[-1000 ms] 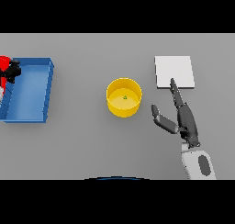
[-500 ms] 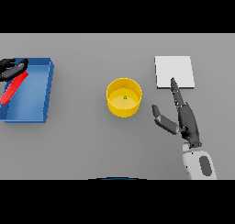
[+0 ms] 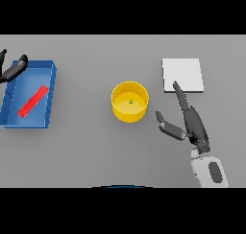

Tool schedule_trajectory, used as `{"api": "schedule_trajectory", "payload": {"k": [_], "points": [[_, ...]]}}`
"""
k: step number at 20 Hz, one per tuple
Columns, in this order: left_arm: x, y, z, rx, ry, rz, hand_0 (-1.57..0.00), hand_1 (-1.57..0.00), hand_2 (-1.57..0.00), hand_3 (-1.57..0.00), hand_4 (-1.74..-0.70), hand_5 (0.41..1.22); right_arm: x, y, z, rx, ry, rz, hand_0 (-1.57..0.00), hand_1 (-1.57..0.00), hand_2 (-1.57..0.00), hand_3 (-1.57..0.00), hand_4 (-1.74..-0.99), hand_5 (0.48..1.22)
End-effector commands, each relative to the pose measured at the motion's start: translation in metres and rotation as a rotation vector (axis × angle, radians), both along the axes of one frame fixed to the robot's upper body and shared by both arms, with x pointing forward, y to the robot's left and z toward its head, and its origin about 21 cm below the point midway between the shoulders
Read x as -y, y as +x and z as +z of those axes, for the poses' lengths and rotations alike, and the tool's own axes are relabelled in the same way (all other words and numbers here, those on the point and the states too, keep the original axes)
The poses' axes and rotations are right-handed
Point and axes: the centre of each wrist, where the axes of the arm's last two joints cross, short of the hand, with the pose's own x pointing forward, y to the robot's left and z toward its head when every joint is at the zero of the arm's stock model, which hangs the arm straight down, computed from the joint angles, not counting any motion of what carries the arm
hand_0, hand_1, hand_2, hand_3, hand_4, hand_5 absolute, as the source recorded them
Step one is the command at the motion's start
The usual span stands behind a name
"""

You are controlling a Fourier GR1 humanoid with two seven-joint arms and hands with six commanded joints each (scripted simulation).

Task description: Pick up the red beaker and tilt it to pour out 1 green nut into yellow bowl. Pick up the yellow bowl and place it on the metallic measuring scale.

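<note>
The yellow bowl (image 3: pixel 129 101) stands at the table's middle with one small green nut (image 3: pixel 130 102) inside it. The red beaker (image 3: pixel 32 101) lies on its side in the blue bin (image 3: pixel 50 96) at the left. My left hand (image 3: pixel 13 70) hovers at the bin's far left corner with its fingers spread, holding nothing. My right hand (image 3: pixel 191 122) is to the right of the bowl, open, fingers straight and thumb pointing toward the bowl, a short gap between them. The metallic scale (image 3: pixel 182 75) is a pale square plate just beyond the right hand's fingertips.
The blue bin's walls rise around the beaker. Bare grey table lies between the bin and the bowl and in front of the bowl.
The red beaker left my left hand and now lies flat in the blue bin. The left hand opened and drew back toward the bin's far left corner. The right hand barely moved.
</note>
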Motion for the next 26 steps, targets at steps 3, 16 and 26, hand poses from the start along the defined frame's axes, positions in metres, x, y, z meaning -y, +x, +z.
{"api": "schedule_trajectory", "payload": {"k": [3,16,26], "points": [[0.001,-0.002,0.003,0.011,0.000,-0.001,-0.02,-0.01,-0.01,-0.01,-0.71,0.683,0.001,0.014,0.009,0.011,-0.177,0.147,0.00,0.00,0.00,0.00,-1.172,0.728],[0.004,-0.003,0.000,0.003,-0.053,-0.024,0.00,0.00,0.00,0.00,-0.72,0.684,-0.051,0.078,0.049,0.152,-1.054,0.671,0.00,0.00,0.00,0.00,-1.212,0.705],[-0.002,-0.006,-0.001,0.019,-0.065,-0.022,0.00,0.00,0.00,0.00,-0.72,0.688,-0.081,0.106,0.038,0.071,-1.300,0.804,0.00,0.00,0.00,0.00,-1.259,0.714]]}}
